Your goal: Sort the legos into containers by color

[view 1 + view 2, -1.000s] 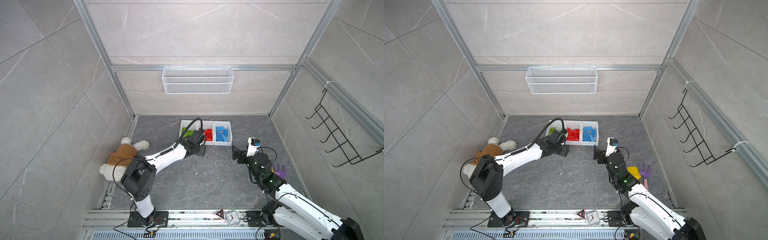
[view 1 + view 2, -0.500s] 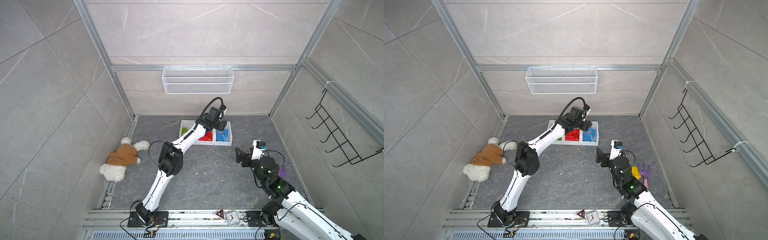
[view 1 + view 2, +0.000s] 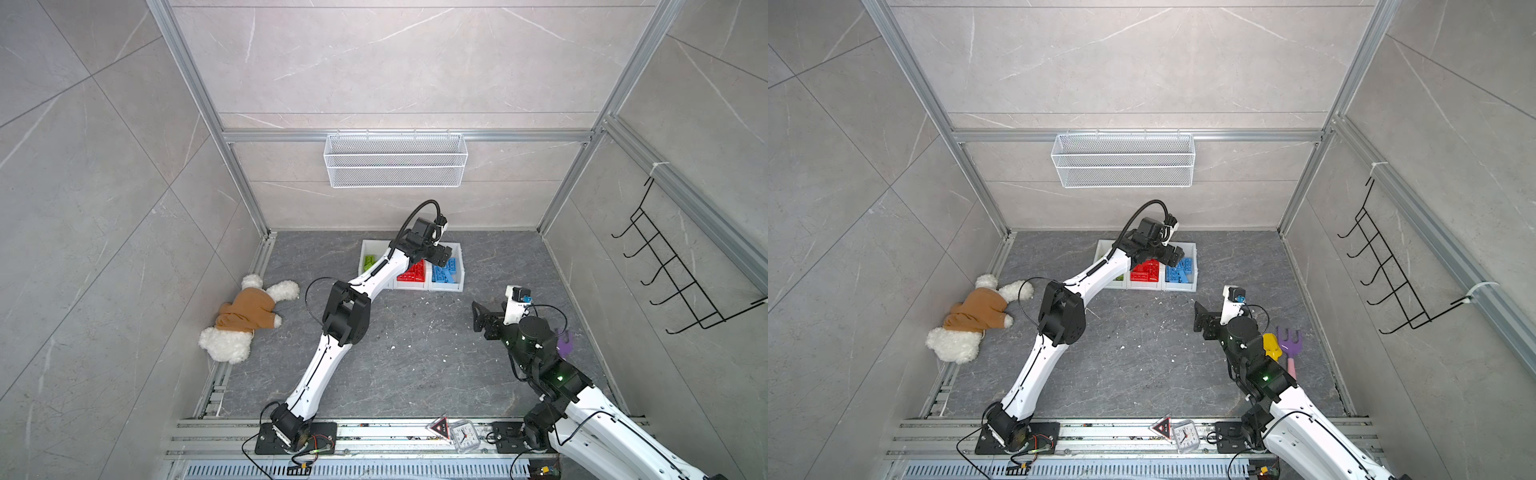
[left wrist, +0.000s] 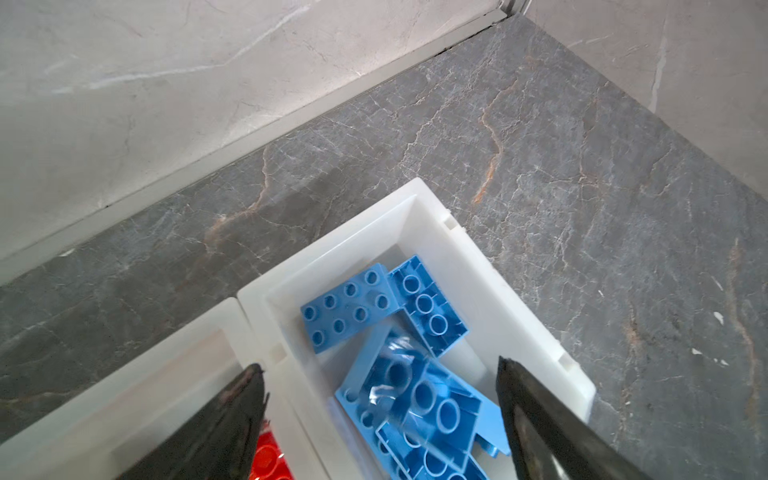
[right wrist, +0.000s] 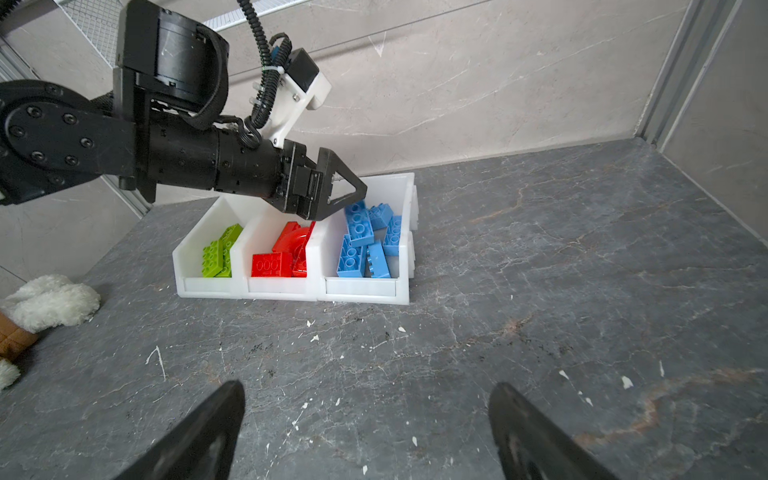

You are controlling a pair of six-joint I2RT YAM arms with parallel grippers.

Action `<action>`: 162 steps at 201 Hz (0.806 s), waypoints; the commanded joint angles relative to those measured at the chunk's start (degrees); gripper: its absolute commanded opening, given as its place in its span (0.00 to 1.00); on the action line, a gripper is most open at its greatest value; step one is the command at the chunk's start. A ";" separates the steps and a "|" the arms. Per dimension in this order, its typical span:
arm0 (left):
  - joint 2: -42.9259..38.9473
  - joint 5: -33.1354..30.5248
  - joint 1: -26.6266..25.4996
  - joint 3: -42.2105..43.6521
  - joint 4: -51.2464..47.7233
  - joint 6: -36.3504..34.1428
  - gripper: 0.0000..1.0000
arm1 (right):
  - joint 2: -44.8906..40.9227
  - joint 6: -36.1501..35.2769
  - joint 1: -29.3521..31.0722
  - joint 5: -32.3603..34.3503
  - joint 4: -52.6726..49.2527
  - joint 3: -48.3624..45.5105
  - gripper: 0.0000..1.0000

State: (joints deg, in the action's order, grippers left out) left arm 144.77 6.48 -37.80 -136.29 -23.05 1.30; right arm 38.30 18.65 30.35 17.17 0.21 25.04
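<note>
Since the left hand [image 4: 379, 363] hangs over the blue container [image 4: 486, 291], fingers apart with nothing clamped, the blue legos [image 4: 345, 307] lie right below it, long axes mixed. Green legos [image 5: 218, 251] and red legos [image 5: 276, 262] sit in the neighbouring two. Right hand [image 5: 366, 384], apart and empty, is farther off; in a top view the containers [image 3: 446, 288] lie at its 10 o'clock. No loose brick seen on the tabletop [image 5: 540, 291]; likely finished.

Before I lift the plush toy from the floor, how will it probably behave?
The plush toy lies limp and sprawled, so it would probably dangle floppily. Its fluffy fur suggests light weight. Being soft, it should hardly roll or break.
</note>
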 commanded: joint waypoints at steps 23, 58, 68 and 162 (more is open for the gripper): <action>-8.74 -1.71 0.74 2.74 0.10 0.44 0.95 | 4.99 -1.51 0.06 2.23 1.00 2.42 0.94; -32.51 -11.39 3.80 38.26 14.88 0.33 0.96 | 15.76 -11.17 -0.03 13.32 2.64 7.22 0.97; -40.23 -14.47 5.87 48.77 18.16 1.33 0.96 | 19.86 -13.59 -0.49 16.55 5.47 7.88 1.00; -82.35 -31.35 33.34 111.31 43.15 3.50 0.99 | 35.73 -14.03 -22.75 -3.81 27.98 3.82 1.00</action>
State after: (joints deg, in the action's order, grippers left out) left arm 66.94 -22.39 -8.73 -30.13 10.90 1.98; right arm 73.95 4.86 11.14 19.64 23.73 28.80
